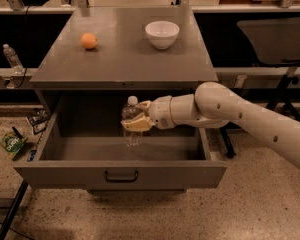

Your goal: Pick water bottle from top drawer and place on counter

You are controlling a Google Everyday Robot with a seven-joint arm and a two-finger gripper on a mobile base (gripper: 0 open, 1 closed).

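Clear ribbed plastic is slippery to hold. The gripper (137, 117) is inside the top drawer (120, 172), its tan fingers (136, 125) clamped around the middle of the upright water bottle (132, 137). Whether the bottle's base touches the drawer floor is unclear. Its white cap sits out in front of the near edge of the counter (125, 54), so a straight lift would likely clear that lip. On the counter, crowding the white bowl (162, 34) or the orange (89, 40) could topple it.
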